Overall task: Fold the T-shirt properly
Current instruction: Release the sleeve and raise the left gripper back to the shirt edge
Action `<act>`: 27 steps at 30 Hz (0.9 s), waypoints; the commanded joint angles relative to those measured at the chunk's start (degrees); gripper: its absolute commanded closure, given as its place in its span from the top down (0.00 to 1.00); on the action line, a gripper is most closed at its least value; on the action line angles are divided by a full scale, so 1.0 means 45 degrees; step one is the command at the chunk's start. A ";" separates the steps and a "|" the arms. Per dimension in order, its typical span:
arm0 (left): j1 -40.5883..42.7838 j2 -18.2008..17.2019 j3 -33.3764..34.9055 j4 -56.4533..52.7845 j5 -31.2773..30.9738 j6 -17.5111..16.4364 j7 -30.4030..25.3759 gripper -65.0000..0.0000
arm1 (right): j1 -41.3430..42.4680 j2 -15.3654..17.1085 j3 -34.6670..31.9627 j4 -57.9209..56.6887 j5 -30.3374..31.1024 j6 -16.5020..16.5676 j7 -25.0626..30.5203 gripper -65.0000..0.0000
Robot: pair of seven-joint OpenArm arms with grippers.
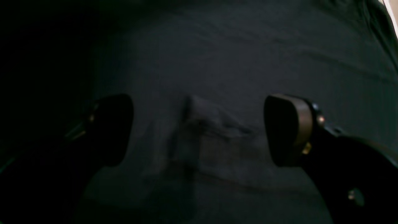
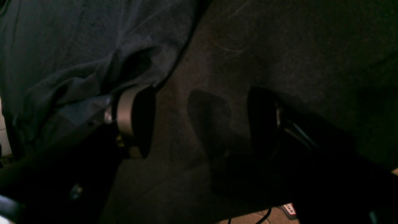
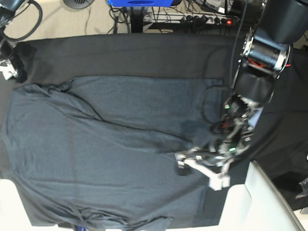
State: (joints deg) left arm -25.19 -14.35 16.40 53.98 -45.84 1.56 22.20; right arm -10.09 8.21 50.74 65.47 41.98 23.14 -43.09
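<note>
In the base view, the right arm is at the far left edge, up in the top corner. Its right gripper [image 2: 199, 121] shows in the right wrist view. The jaws are spread wide apart with nothing between them. Under them is the black tablecloth [image 2: 279, 46]. One finger [image 2: 133, 115] sits just at the edge of the T-shirt [image 2: 77, 53].

The T-shirt [image 3: 96, 144] is dark grey and lies spread out over most of the black tablecloth [image 3: 144, 53]. It has wrinkles running across it. One sleeve lies folded over the body, and the bottom edge is bunched up near the front of the table.

On the right side of the base view is the left arm. Its left gripper [image 3: 202, 168] hangs over the right part of the shirt. In the left wrist view the left gripper [image 1: 199, 127] has its jaws spread wide, pinching nothing. A small raised bump of the T-shirt [image 1: 211, 121] sits between the two fingers.
</note>
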 commanded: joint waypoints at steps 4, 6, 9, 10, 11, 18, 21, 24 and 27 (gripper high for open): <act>0.2384 -0.0787 -0.1389 0.2745 -0.0137 -0.0103 -0.0195 0.78 | -0.0210 0.0198 0.0104 0.0210 0.0059 0.0651 0.0032 0.67; 0.4025 -0.1314 -0.1740 0.4230 -0.0059 -0.0103 -0.0195 0.64 | -0.0230 0.0257 0.0143 0.0171 0.0000 0.1511 0.0052 0.67; 0.6428 -0.2154 -0.2112 0.6340 -0.0098 -0.0103 -0.0234 0.46 | -0.0093 0.0315 0.0104 0.0151 0.0000 0.2097 0.0071 0.67; 0.7131 -0.2311 -0.2346 0.7024 -0.0117 -0.0103 -0.0234 0.43 | 0.0161 0.0452 0.0065 0.0132 -0.0019 0.2097 0.0071 0.68; 0.7698 -0.2350 -0.2600 0.7493 -0.0117 -0.0103 -0.0214 0.41 | 0.0376 0.0550 0.0065 0.0034 -0.0019 0.2097 0.0071 0.68; 1.0511 -0.1588 -0.4456 0.8430 -0.0137 -0.0103 -0.0195 0.41 | 0.2212 0.1800 0.0065 -0.3580 -0.0019 0.2097 0.0658 0.68; 1.1214 -0.1158 -0.4925 0.8450 -0.0137 -0.0123 -0.0175 0.41 | 0.2779 0.2249 0.0045 -0.4830 -0.0019 0.2097 0.1419 0.68; 1.1468 -0.1060 -0.4847 0.8450 -0.0157 -0.0123 -0.0175 0.41 | 0.3209 0.2660 0.0045 -0.5866 -0.0019 0.2097 0.1478 0.68; 1.1566 -0.0787 -0.4827 0.8215 -0.0157 -0.0123 -0.0175 0.41 | 0.3384 0.2757 0.0045 -0.6295 -0.0019 0.2097 0.1478 0.68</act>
State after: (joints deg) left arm 26.72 -17.67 -5.17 90.24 -46.30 1.52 22.26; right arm 4.86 19.70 50.92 36.88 43.16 33.10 -35.51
